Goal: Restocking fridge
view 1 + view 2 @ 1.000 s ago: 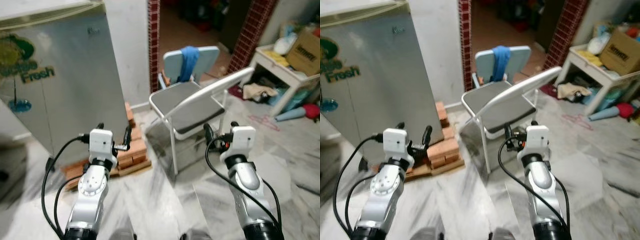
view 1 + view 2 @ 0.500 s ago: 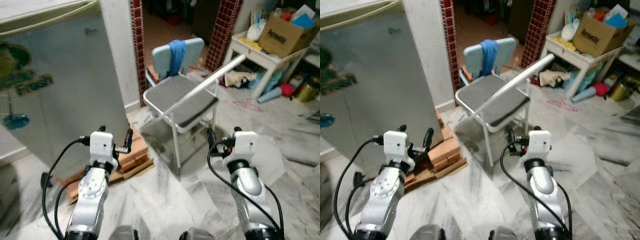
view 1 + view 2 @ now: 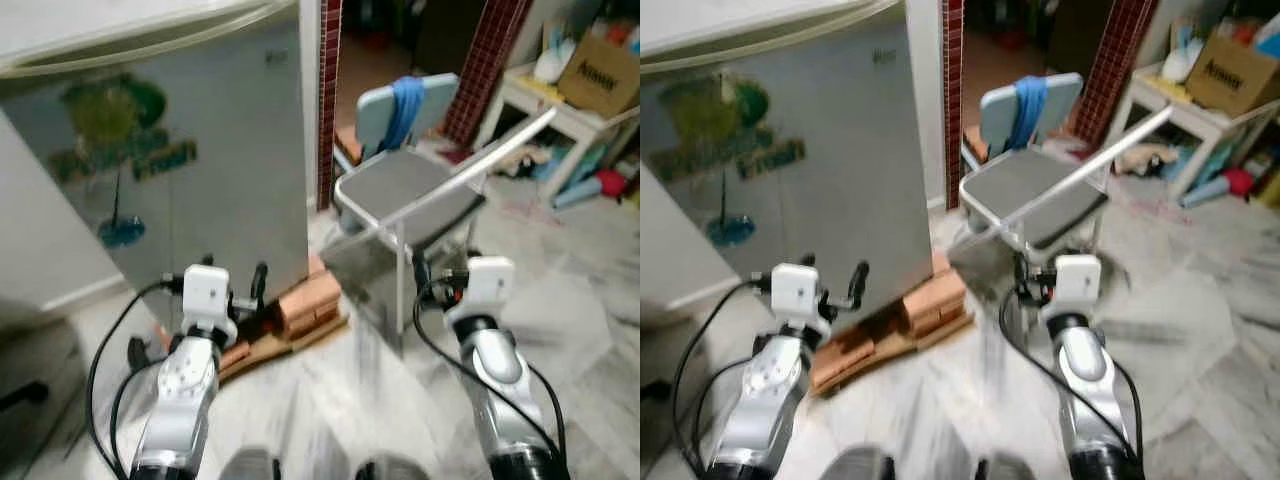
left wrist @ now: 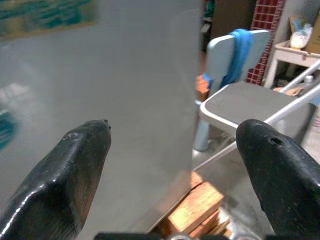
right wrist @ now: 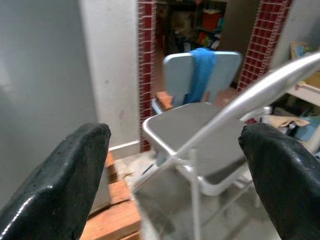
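Observation:
The grey fridge (image 3: 190,170) with a green and blue "Fresh" sticker stands closed at my front left, raised on bricks (image 3: 310,298) and a wooden board. My left gripper (image 3: 232,272) is held up in front of the fridge's lower corner, open and empty. In the left wrist view its fingers (image 4: 75,160) frame the fridge door (image 4: 115,85). My right gripper (image 3: 445,268) is open and empty too, held before a grey folding chair (image 3: 405,190). The right wrist view looks past its fingers (image 5: 70,170) at that chair (image 5: 200,130). The pictures are blurred.
A light blue chair with a blue cloth (image 3: 405,100) stands behind the folding chair, in a doorway with red tiled edges (image 3: 330,60). A white table (image 3: 530,95) with a cardboard box (image 3: 600,80) is at the far right. The floor is marble.
The whole view has swung, so the fridge now sits nearer and more central and the chair further right. Both arms keep the same raised pose, with open fingers.

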Controlling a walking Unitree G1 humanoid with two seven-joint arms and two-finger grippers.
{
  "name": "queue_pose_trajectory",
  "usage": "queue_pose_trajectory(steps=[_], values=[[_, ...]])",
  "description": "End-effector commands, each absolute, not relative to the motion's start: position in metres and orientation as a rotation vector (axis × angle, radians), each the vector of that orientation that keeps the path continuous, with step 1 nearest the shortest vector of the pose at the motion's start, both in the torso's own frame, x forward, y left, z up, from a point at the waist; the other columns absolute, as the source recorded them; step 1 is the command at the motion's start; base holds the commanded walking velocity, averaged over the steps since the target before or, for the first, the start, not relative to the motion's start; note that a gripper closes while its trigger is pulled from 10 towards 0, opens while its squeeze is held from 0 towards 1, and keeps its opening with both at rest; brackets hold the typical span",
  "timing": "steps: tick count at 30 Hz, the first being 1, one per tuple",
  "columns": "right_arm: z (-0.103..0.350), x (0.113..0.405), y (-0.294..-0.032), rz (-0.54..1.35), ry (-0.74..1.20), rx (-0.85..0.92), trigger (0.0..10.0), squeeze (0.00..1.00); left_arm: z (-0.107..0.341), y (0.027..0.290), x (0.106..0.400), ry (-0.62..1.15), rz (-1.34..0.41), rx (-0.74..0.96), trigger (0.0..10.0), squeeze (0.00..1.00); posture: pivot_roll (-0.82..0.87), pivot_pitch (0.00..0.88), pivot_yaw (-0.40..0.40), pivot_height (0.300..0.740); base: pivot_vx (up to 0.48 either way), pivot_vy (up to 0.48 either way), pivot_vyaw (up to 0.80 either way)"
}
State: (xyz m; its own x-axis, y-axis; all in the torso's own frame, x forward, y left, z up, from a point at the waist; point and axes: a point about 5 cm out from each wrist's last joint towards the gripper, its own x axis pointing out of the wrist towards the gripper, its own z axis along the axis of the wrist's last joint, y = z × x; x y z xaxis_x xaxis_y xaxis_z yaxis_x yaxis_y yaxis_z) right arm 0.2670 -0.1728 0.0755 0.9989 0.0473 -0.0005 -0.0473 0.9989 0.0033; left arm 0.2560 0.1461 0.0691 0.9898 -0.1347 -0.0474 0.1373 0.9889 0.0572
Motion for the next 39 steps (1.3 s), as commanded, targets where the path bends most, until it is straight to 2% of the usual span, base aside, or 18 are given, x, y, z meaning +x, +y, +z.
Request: queue_pose_trajectory(steps=[1,7,16,39], values=[[0.08,0.271,-0.165,0.07,-0.021,0.008,10.0,0.0,0.069,0.152,0.256,0.057,-0.132,0.061,10.0,0.0,0.05,0.028,0.006,0.74,0.0,0.454,0.0],[0.081,0.272,-0.163,0.079,-0.023,0.014,10.0,0.0,0.065,0.148,0.256,0.076,-0.163,0.045,10.0,0.0,0.04,0.026,0.005,0.74,0.0,0.456,0.0],[0.081,0.273,-0.163,0.084,-0.023,0.013,10.0,0.0,0.065,0.149,0.256,0.081,-0.16,0.038,10.0,0.0,0.04,0.026,0.003,0.74,0.0,0.47,-0.65],[0.079,0.276,-0.158,0.097,-0.016,0.019,10.0,0.0,0.061,0.145,0.244,0.093,-0.181,0.057,10.0,0.0,0.05,0.028,-0.005,0.74,0.0,0.456,0.0]])
